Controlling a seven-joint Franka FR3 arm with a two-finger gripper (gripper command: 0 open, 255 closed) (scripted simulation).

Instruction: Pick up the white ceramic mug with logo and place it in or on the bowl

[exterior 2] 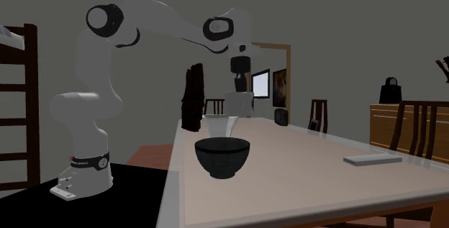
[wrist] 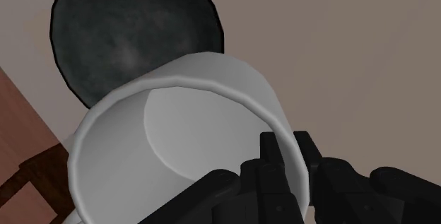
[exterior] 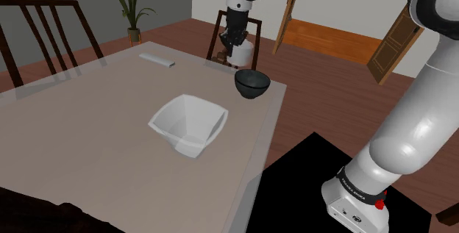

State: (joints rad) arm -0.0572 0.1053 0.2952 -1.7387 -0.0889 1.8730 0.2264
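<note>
My black gripper (exterior: 234, 45) is shut on the rim of a plain white mug (exterior: 243, 54), one finger inside the wall and one outside. The mug hangs in the air over the table, slightly on the near side of a dark round bowl (exterior: 252, 84). In the wrist view the gripper (wrist: 290, 164) pinches the mug's wall; the mug (wrist: 177, 134) opens toward the camera, with the dark bowl (wrist: 127, 35) on the table past it. From the second exterior view the mug (exterior 2: 241, 102) hangs under the gripper (exterior 2: 239, 84), behind and above the dark bowl (exterior 2: 223, 157). No logo is visible.
A white square bowl (exterior: 189, 125) sits mid-table, nearer the camera than the dark one. A flat grey remote (exterior: 157, 59) lies near the far left of the pale table (exterior: 81, 143). Wooden chairs (exterior: 44, 33) flank it. The robot's stand (exterior: 358, 202) rests on a black box.
</note>
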